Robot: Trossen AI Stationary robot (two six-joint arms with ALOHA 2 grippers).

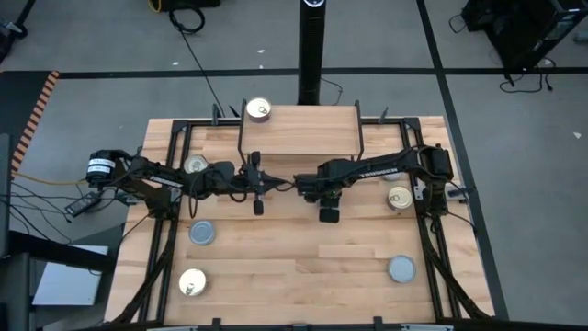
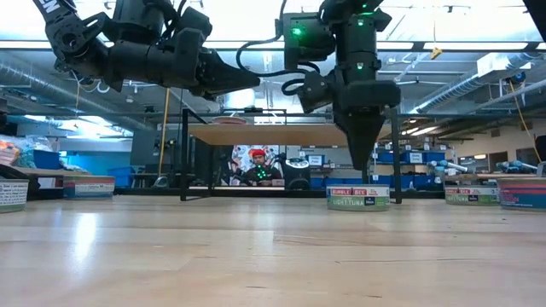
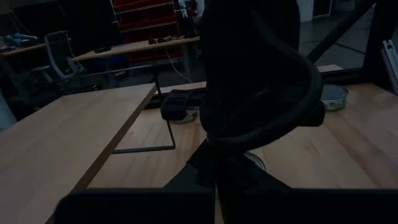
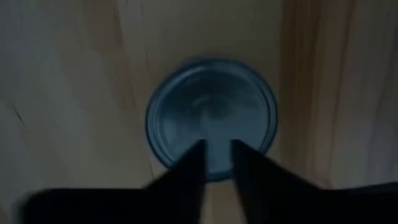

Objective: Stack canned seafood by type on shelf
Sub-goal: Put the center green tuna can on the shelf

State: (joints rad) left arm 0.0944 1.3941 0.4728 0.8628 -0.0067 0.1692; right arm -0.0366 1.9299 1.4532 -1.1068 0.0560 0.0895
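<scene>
My right pincer point(image 4: 217, 163) hangs above the counter point(image 1: 303, 267) in front of the shelf point(image 1: 299, 141), pointing straight down, its two fingers drawn nearly together with only a narrow gap between the tips and nothing gripped in them. Directly under it, seen from my right wrist, a blue-grey-lidded tin point(image 4: 212, 118) lies flat on the wood, apart from the fingertips. From table height the same pincer point(image 2: 362, 145) tapers to a point well clear of the counter top.

My left pincer point(image 1: 258, 204) is closed and empty, held level above the counter just left of the right one, in front of the shelf's left leg.

The shelf stands at the back middle of the counter on its thin black legs, and I can make out one tin on its board. This gold-lidded tin point(image 1: 259, 111) sits near the board's back left corner. Another gold tin point(image 1: 194, 165) shows beneath my left arm, a third point(image 1: 192, 283) lies near the front left corner, and a fourth point(image 1: 399, 198) rests by my right arm's base. A blue-grey tin point(image 1: 202, 233) lies on the left side, and another point(image 1: 401, 268) towards the front right.
</scene>
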